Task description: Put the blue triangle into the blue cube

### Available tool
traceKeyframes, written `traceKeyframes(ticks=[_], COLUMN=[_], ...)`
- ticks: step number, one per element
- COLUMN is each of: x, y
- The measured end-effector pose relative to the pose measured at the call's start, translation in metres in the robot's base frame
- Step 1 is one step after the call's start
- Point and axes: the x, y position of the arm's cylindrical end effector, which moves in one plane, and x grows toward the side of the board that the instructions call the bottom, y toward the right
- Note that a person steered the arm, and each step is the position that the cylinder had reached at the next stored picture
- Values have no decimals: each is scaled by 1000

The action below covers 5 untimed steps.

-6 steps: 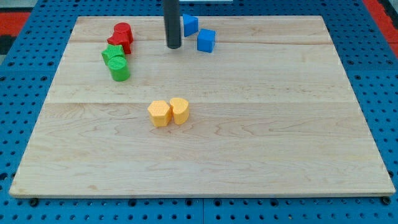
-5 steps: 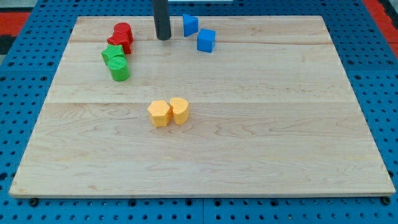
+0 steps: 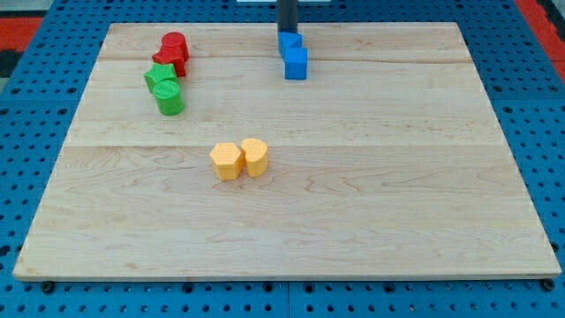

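Note:
The blue triangle sits near the view's top, just right of the middle, touching the blue cube, which lies right below it. My rod comes down from the view's top edge and my tip stands at the triangle's upper side, touching or almost touching it. The triangle is not hidden by the rod.
The wooden board lies on a blue pegboard. A red cylinder and a red star sit at the upper left, with a green star and a green cylinder below them. Two yellow blocks sit mid-board.
My tip swung from the triangle's left to above it. The blue triangle slid right and down until it met the blue cube, which shifted slightly.

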Motion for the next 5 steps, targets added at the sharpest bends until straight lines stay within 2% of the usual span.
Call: traceKeyframes(ticks=[2,3,4,5], x=[-14,-31,-31,10], y=[5,34,110,181])
